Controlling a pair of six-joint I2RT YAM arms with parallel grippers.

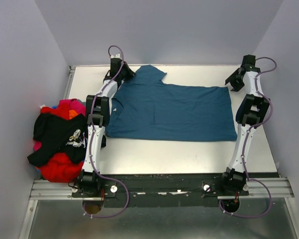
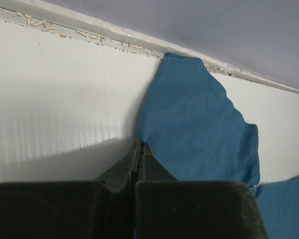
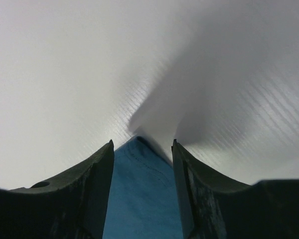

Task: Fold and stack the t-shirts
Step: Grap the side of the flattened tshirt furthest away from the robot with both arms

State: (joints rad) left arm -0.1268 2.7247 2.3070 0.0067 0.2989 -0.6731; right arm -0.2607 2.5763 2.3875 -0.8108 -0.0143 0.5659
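on the table (image 1: 189, 154), left gripper (image 2: 140, 145) pinches the teal t-shirt (image 1: 174, 112); right gripper (image 3: 142, 144) spreads open over its corner.

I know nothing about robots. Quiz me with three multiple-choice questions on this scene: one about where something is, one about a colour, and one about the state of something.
1. Where on the table is the heap of shirts?
A) far right corner
B) between the two arm bases
C) left edge, beside the left arm

2. What colour is the shirt spread flat?
A) teal-blue
B) orange
C) white

3. How is the right gripper?
A) shut on cloth
B) open
C) out of sight

Answers:
1 C: the top view shows the heap at the left edge, against the left arm.
2 A: the flat cloth is teal-blue in every view.
3 B: the right wrist view shows its fingers apart, with the shirt's corner between them.
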